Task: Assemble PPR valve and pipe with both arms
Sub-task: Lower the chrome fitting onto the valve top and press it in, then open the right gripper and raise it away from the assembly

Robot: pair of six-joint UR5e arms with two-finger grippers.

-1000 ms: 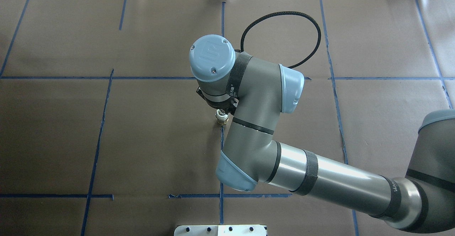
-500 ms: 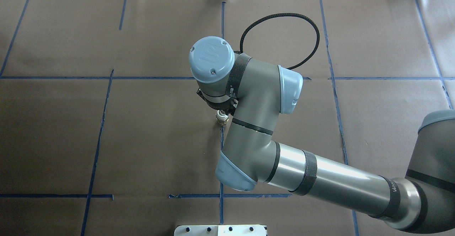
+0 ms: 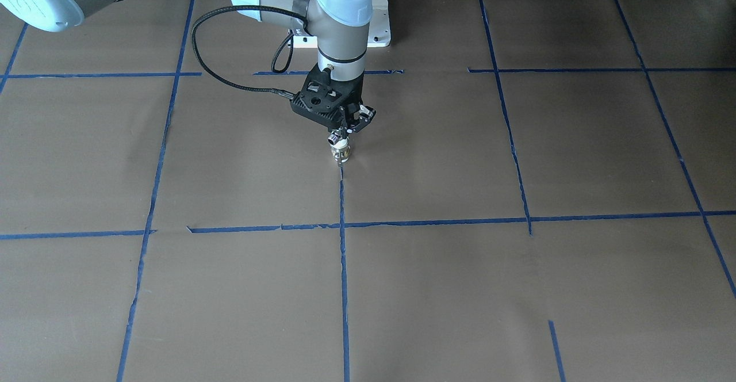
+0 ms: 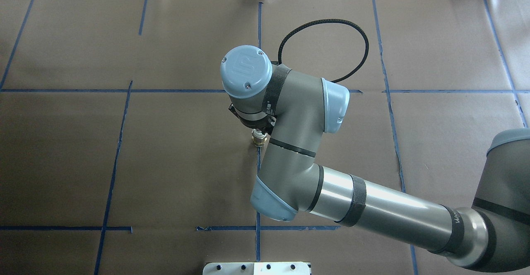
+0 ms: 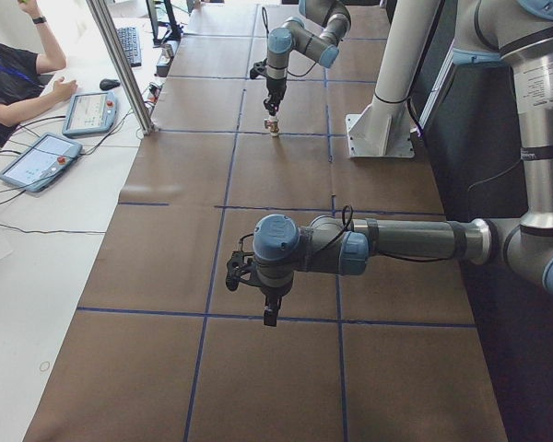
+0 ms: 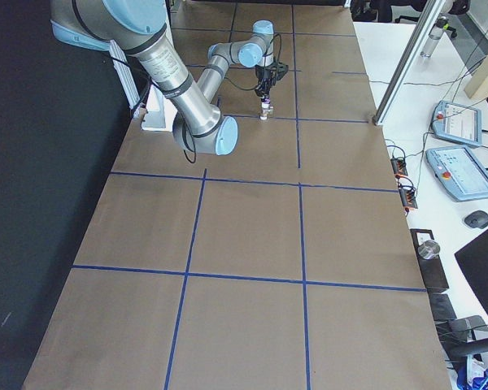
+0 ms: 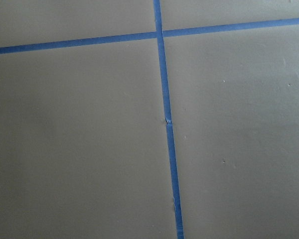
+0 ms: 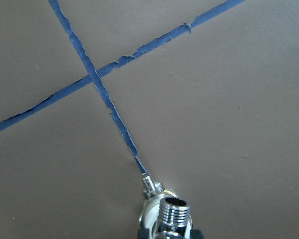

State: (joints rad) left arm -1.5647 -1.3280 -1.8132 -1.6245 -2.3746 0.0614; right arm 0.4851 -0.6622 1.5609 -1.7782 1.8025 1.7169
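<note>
Two robot arms work over a brown paper-covered table (image 3: 517,290) marked with blue tape lines. The valve (image 3: 340,152), a small chrome and brass fitting, stands upright on the table a short way out in front of the white pedestal base (image 3: 380,25). It sits on the blue tape line (image 3: 342,209) that runs straight away from that base. The right gripper (image 3: 344,130) hangs directly above the valve and points straight down, its fingers drawn in narrow around the valve's upper part, apparently clamping it. The wrist camera on that arm shows a threaded port (image 8: 173,211) at the valve's top, facing out sideways. The valve's long axis is vertical and in line with the gripper — the relation the next move likely depends on. The left gripper (image 5: 270,311) hangs over bare table well off to the left of the pedestal base, far from the valve. It shows only in a side view, so I cannot tell whether its fingers are apart or together, but they carry nothing. No pipe is visible in any view. The right arm is by far the nearer one — the left would have to cross much of the table to meet it.
</note>
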